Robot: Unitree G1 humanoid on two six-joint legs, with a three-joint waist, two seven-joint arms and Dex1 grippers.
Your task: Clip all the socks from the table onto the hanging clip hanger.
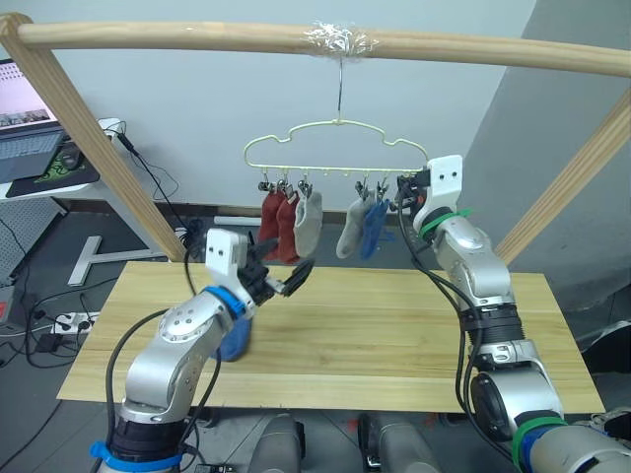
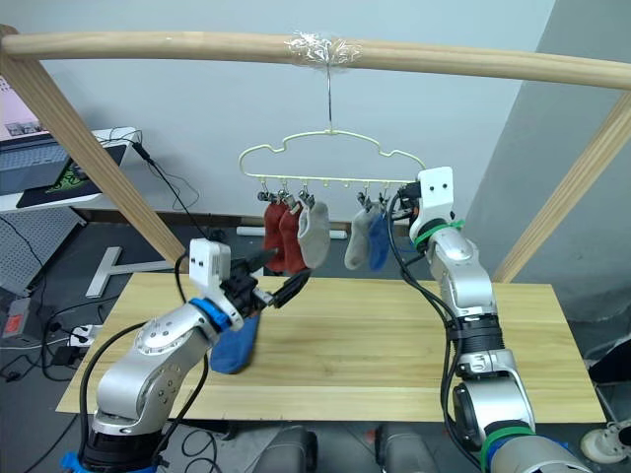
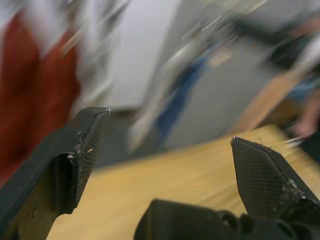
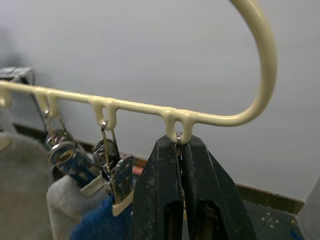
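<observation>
Wooden plank table (image 1: 394, 325) sits under the pole frame (image 1: 197, 37); clip hanger (image 1: 335, 148) hangs from it by its hook. I see five socks clipped on: two rust red (image 1: 279, 225), light grey (image 1: 309, 223), another light grey (image 1: 350, 231), blue (image 1: 373, 229). Last blue sock (image 2: 235, 345) lies on the table, just beside my left arm. Left gripper (image 1: 286, 281) is spread wide, empty, above the table. Right gripper (image 4: 181, 165) is pinched closed on the end clip (image 4: 178, 137) of the hanger.
</observation>
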